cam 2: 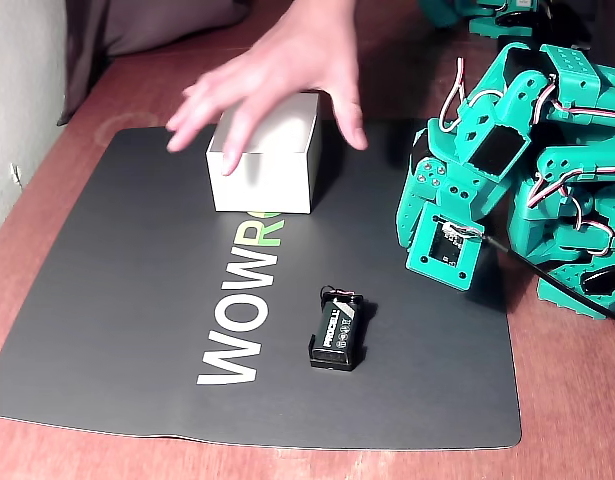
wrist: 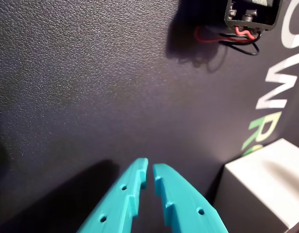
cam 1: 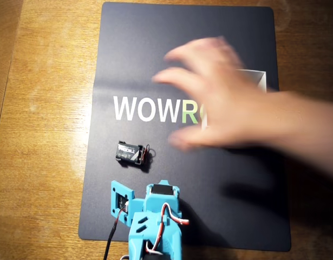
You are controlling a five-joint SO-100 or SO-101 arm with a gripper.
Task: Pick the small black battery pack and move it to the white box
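The small black battery pack (cam 1: 130,151) lies flat on the dark mat, its red-black wires at one end; it also shows in the fixed view (cam 2: 337,331) and at the top right of the wrist view (wrist: 251,12). The white box (cam 2: 265,152) stands farther back on the mat, with a person's hand (cam 2: 277,60) spread over it. From overhead only a corner of the box (cam 1: 256,79) shows under that blurred hand (cam 1: 226,103). My gripper (wrist: 150,169) hangs over bare mat, its turquoise fingers nearly touching and holding nothing. In the fixed view the battery is to its front left, the box (wrist: 271,179) to its back left.
The turquoise arm (cam 1: 155,219) is folded low at the mat's near edge in the overhead view and stands at the right in the fixed view (cam 2: 487,150). The black mat (cam 1: 134,54) with white "WOWRO" lettering lies on a wooden table (cam 1: 47,108).
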